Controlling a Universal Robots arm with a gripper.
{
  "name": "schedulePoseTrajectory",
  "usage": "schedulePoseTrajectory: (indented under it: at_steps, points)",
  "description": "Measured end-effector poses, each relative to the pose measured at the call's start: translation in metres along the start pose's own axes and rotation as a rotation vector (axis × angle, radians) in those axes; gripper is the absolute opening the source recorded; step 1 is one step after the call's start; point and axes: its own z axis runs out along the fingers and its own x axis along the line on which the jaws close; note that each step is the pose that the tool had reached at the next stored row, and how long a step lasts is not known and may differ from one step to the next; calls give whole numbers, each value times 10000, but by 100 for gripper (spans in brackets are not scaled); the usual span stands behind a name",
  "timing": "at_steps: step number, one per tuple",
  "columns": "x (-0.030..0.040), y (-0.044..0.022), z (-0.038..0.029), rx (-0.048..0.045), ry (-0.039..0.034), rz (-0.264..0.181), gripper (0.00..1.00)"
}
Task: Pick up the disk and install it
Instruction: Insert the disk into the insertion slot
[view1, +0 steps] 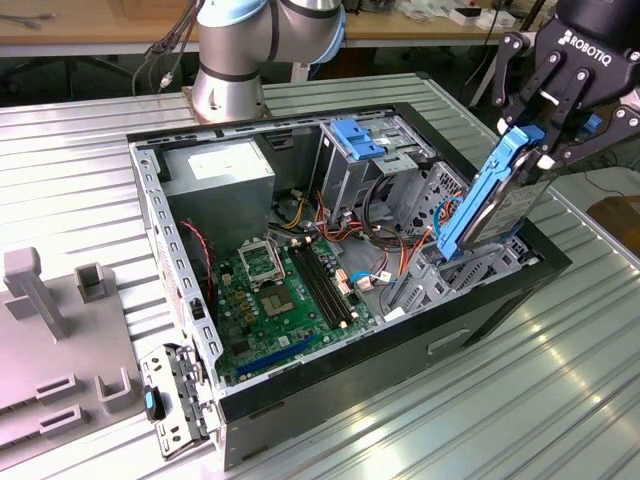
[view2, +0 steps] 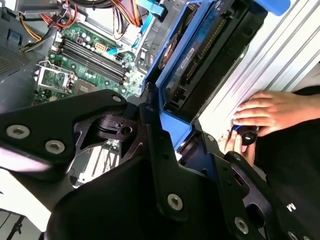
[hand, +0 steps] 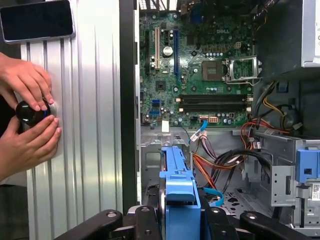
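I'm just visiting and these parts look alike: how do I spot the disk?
Find the open computer case on the ribbed metal table. At its end on the exterior view's right, the black gripper is shut on a tilted flat slab: the disk. It has dark grey metal inside its bright blue frame, unlike the bare blue bracket deeper inside.

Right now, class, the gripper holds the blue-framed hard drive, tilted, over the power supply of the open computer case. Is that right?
Not over the power supply. In the exterior view, the gripper holds the blue-framed hard drive, tilted, over the grey drive cage, at the edge of the open computer case on the exterior view's right.
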Motion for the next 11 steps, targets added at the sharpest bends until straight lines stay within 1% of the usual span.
schedulePoseTrajectory:
  at_steps: [3,5,8,11]
  points:
    - [-3,-7,48,1,-2,3,37]
    - [-35,-7,68,1,0,12,37]
    - [-60,-6,126,-2,-3,112,37]
    - [-72,-15,163,-5,-18,192,37]
